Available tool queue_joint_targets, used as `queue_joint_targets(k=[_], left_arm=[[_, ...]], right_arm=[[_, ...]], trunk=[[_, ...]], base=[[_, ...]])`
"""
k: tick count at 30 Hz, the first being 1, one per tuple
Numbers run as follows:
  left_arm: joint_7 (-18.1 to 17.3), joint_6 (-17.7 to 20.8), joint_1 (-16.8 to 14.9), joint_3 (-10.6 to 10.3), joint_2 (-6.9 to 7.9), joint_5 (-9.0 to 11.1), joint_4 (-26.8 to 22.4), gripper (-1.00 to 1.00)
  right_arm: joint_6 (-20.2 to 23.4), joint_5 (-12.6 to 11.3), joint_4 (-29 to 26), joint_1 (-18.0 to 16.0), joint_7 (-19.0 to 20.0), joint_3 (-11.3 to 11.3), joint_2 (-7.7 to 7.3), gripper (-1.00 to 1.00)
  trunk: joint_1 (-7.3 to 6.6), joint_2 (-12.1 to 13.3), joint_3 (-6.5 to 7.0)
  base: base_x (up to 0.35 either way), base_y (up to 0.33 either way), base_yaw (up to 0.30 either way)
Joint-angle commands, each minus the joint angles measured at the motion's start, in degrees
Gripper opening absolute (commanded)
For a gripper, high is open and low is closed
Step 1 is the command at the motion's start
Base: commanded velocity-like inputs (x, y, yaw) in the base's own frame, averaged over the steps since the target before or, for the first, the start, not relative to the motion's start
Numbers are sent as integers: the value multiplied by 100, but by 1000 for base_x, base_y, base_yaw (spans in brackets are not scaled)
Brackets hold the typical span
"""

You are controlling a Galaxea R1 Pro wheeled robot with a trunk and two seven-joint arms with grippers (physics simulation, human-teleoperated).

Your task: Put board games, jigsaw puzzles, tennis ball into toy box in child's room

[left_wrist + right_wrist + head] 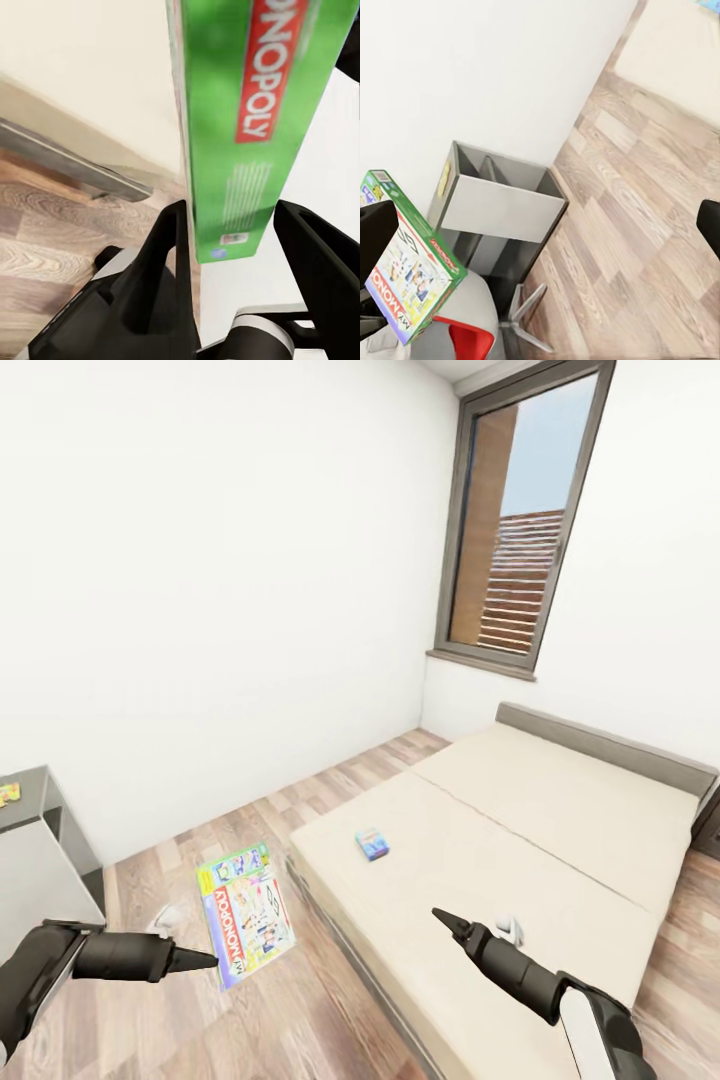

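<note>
White-walled child's room, wood-plank floor (330,1000), tall dark-framed window (520,520). Wide low bed (560,830): plain beige mattress, grey frame and headboard. Grey-topped counter (30,830) stands at the left wall. Flat printed cardboard Monopoly board game box (245,912), pale blue-green face, green edge with a red logo strip, sits edge-on between the left tool's (240,247) black fingers, clamped. A much smaller blue game box (372,844) lies flat on the mattress. Right tool (445,920): tapered, black; cannot tell its state.

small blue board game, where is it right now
Head view: the small blue board game lies on the bed, near its left edge, right of the Monopoly box.
</note>
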Motion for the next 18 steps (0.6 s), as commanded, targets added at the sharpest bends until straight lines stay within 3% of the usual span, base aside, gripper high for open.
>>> queue_joint_targets(k=[1, 18], left_arm=[[-15, 57, -8, 15, -5, -38, -3, -100], [137, 60, -6, 20, -28, -38, -3, -100]], right_arm=[[37, 3, -4, -6, 13, -18, 6, 100], [-172, 5, 180, -14, -60, -18, -3, 100]], trunk=[[4, -13, -13], [4, -13, -13]], base=[[0, 0, 290], [0, 0, 290]])
